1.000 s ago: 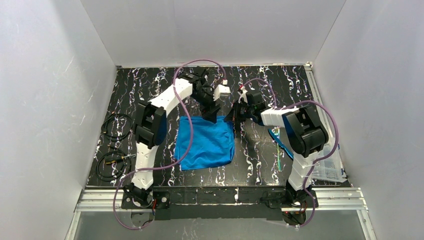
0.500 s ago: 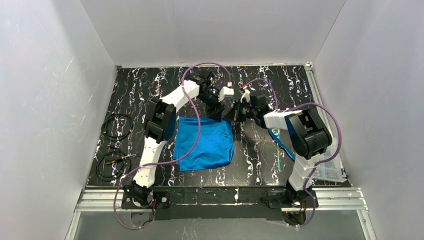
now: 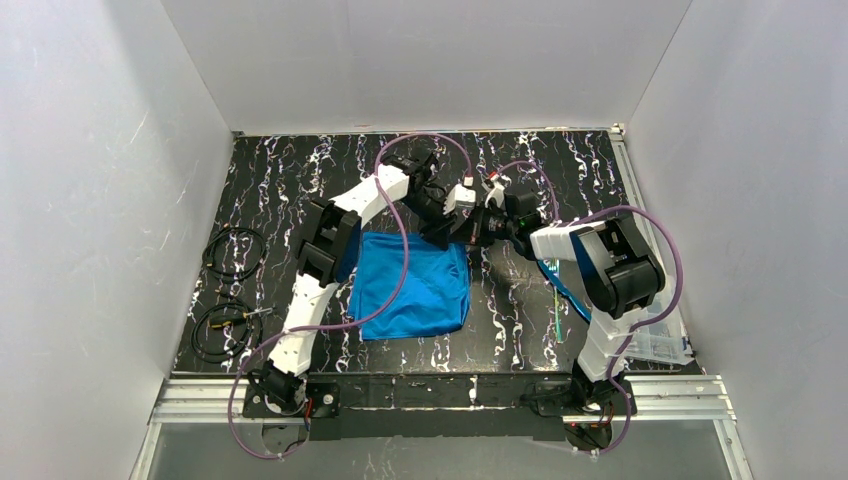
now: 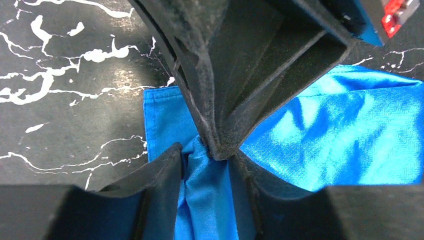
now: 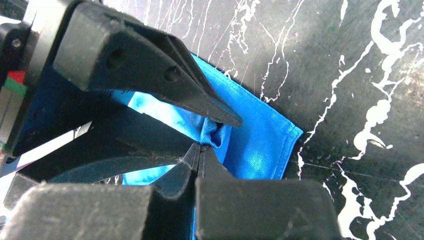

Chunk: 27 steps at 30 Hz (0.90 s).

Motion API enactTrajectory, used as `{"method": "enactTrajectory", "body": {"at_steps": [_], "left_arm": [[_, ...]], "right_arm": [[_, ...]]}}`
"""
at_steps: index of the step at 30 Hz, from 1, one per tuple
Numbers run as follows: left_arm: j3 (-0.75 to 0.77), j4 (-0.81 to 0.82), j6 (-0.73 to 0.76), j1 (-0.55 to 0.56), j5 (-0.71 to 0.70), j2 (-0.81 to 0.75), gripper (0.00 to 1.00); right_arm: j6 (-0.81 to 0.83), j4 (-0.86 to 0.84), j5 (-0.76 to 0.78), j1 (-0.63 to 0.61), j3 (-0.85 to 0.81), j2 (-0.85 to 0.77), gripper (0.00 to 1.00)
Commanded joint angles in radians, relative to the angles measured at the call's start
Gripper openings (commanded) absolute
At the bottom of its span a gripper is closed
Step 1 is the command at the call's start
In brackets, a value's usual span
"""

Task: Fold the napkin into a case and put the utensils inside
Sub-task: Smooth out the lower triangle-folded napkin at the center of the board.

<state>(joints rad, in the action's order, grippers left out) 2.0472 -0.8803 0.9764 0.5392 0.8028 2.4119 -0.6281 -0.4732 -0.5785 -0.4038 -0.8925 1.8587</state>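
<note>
"Top external: where's the napkin [image 3: 410,290]?"

"Centre of the bench [image 3: 280,170], between the two arms, mostly spread flat. Both arms reach in over its far right corner, and the pincers meet there, tip to tip."

"Left wrist view: what's the left pincer [image 4: 205,156] doing?"

"Spread. Its fingers [image 4: 160,172] sit either side of a bunched ridge of blue cloth, just inside the hemmed corner. The cloth fills the gap and touches both inner faces. Can't tell if there's any squeeze. The other arm's tip pokes into the same gap from above."

"And the right pincer [image 5: 201,150]?"

"Right wrist view shows it pressed together on the napkin. The tips pinch a small puckered fold close to the edge. The corner itself lies on the bench just past the tips, to the right in that view. The left pincer's fingers straddle that same pucker from the other side."

"So the napkin sits in both?"

"Between both pairs of fingers, yes, but gripped by the right only, as far as can be seen."

"Utensils [image 3: 556,318]?"

"On the bench right of the napkin, apart from it and partly under the right arm. Thin greenish sticks, too small to count."

"Anything else?"

"Coiled black cables [image 3: 228,252] at the left edge, and a clear plastic container [image 3: 660,340] near the right arm's base."
</note>
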Motion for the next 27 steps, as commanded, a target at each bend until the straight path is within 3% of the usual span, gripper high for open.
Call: {"method": "enactTrajectory", "body": {"at_steps": [1,4,5,8,10,13,17,27], "left_arm": [[0.042,-0.029,0.01,0.005,0.043,-0.002,0.31],[0.035,-0.03,0.012,0.005,0.026,-0.006,0.1],[0.033,-0.029,0.013,0.004,0.018,-0.006,0.07],[0.023,-0.03,0.015,0.004,-0.001,-0.014,0.01],[0.014,-0.025,0.018,0.004,-0.005,-0.019,0.0],[0.009,-0.011,0.005,0.004,-0.003,-0.022,0.0],[0.014,-0.006,-0.008,0.004,0.003,-0.024,0.0],[0.021,-0.006,-0.023,0.004,0.002,-0.024,0.0]], "right_arm": [[-0.007,-0.046,-0.023,0.003,0.001,-0.027,0.03],[-0.001,0.015,0.009,0.007,0.003,-0.048,0.36],[-0.001,0.046,0.027,0.017,0.014,-0.066,0.42],[-0.023,0.093,0.066,0.052,0.086,-0.176,0.48],[-0.031,0.141,0.107,0.063,0.139,-0.275,0.45],[-0.032,0.239,0.146,0.063,0.2,-0.368,0.33],[-0.08,0.224,0.12,0.063,0.289,-0.397,0.18],[-0.085,0.247,0.097,0.031,0.362,-0.389,0.04]]}}
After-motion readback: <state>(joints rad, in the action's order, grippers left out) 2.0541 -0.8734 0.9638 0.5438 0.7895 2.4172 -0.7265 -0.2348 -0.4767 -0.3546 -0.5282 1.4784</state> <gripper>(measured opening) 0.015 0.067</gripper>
